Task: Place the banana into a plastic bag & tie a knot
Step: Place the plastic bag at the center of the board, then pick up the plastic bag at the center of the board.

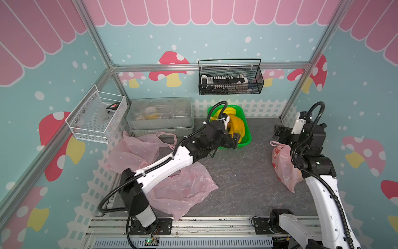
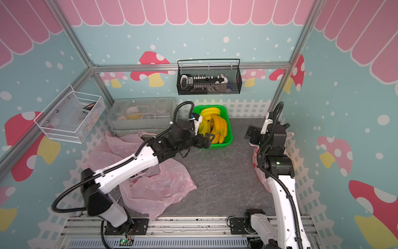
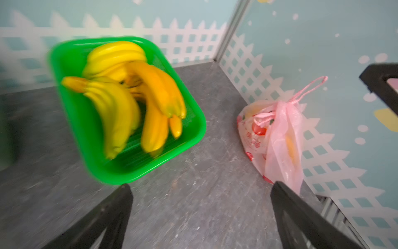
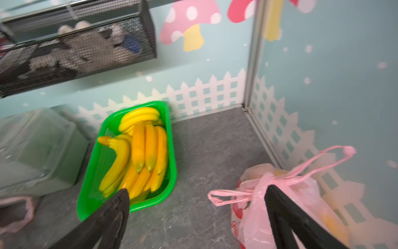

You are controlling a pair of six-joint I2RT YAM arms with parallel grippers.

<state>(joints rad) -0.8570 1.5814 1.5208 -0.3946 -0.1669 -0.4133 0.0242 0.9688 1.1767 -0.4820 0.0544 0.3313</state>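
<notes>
While it hangs at the near rim of green basket (image 2: 217, 146), L claw (image 2: 207, 141): jaws wide, empty.
R claw (image 2: 252, 134): wide too, empty, just by knotted bag (image 3: 277, 138).
Bananas (image 2: 215, 127): in that basket, abt 1 o'clock off my L claw; long axis approx 12–6.
Nearer arm: L; from R they lie at 9 o'clock, well apart.
Loose bags (image 1: 183, 185): 7 o'clock, partly under my L arm; mouths hard to make out.
L wrist view: blurred.

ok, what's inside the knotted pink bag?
Through the knotted pink bag a yellow-orange shape shows, likely a banana; the printed, crumpled plastic hides the rest.
</notes>
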